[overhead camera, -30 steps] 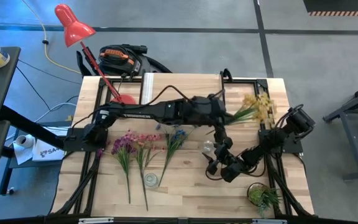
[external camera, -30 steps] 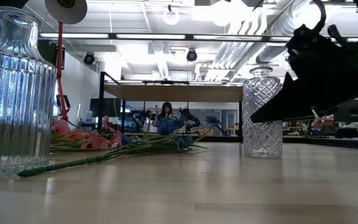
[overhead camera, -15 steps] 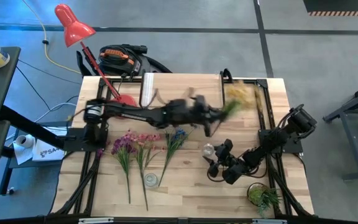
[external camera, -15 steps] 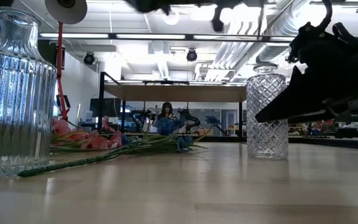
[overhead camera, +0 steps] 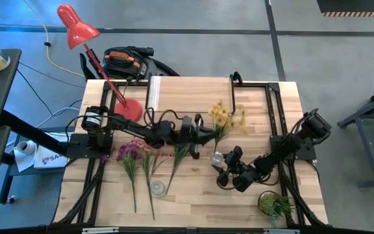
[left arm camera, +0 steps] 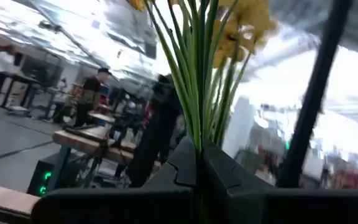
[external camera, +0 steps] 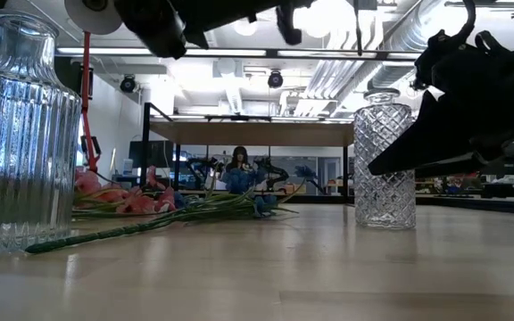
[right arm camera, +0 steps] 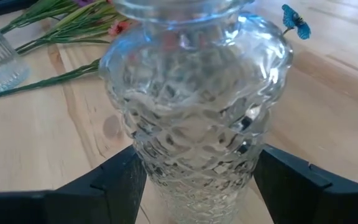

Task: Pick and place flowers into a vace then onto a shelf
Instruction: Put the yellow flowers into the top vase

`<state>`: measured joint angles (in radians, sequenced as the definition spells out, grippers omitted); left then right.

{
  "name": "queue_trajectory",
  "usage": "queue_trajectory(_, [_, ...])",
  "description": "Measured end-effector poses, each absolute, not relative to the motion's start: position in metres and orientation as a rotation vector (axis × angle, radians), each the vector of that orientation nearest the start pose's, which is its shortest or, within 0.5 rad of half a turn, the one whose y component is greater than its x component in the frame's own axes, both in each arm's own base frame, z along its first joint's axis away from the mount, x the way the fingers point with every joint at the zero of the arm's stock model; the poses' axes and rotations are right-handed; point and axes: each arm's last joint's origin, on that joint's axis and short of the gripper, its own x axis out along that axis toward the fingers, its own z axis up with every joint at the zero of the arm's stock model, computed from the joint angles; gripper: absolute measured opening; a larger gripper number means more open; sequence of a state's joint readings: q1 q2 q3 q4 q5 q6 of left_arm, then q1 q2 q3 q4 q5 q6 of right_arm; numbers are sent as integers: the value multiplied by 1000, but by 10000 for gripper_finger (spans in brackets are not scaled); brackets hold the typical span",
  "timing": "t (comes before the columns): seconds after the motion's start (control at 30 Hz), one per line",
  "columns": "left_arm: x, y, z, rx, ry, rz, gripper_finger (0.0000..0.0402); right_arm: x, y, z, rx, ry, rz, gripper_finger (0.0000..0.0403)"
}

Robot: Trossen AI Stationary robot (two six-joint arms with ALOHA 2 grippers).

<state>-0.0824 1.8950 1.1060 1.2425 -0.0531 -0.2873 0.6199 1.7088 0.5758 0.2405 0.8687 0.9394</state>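
The clear diamond-cut glass vase (overhead camera: 218, 157) stands upright on the light wood tabletop (overhead camera: 193, 195), and everything else is placed from it here. The right gripper (overhead camera: 228, 166) is right at this vase: in the right wrist view its two dark fingers (right arm camera: 114, 180) press against the vase's lower body (right arm camera: 194, 130) from either side, so it is clamped on the glass.

Just beside the vase, toward the far edge of the table, the left gripper (overhead camera: 204, 136) hangs in the air with its fingers pinched tight on the green stems of the yellow artificial flower sprig (overhead camera: 221, 118). In the left wrist view the stems rise straight out of the closed fingers (left arm camera: 185, 165), with the yellow blooms (left arm camera: 244, 25) above them. From overhead the blooms lie just beyond the vase, not in it.

Further to the left-arm side of the vase, the purple sprig (overhead camera: 128, 153), the pink sprig (overhead camera: 150, 155) and the blue sprig (overhead camera: 180, 155) lie flat on the tabletop, side by side, stems pointing toward the near edge. A second, ribbed clear glass vase (overhead camera: 157, 188) stands near the ends of those stems, well apart from the diamond-cut one.

A small green potted plant (overhead camera: 274, 205) sits at the near corner on the right-arm side of the vase. A red desk lamp (overhead camera: 76, 26) stands at the far corner, well off on the left-arm side.
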Motion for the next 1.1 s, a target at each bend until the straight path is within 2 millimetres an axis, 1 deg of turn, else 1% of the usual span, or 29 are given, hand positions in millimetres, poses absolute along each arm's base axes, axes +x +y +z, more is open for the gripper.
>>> queue_trajectory(0.13, [406,-32,263,-251,-439,-118,36,234,134,101,307,484,-504,264])
queue_trajectory(0.23, [411,-32,253,-232,-452,-117,36,236,133,101,320,489,-502,264])
queue_trajectory(0.3, [418,-33,245,-231,-455,-119,36,236,132,101,321,494,-499,264])
queue_trajectory(0.4, [425,-34,235,-255,-456,-128,36,236,132,101,321,497,-494,264])
queue_trajectory(0.53, [429,-34,231,-255,-438,-125,36,236,132,101,321,498,-493,264])
queue_trajectory(0.8, [435,-35,216,-252,-265,-102,36,236,132,100,315,501,-492,264])
queue_trajectory(0.97, [437,-37,198,-256,-204,-88,38,236,132,100,287,515,-477,264])
queue_trajectory(1.1, [436,-37,179,-311,-144,-83,40,236,132,100,283,527,-470,264])
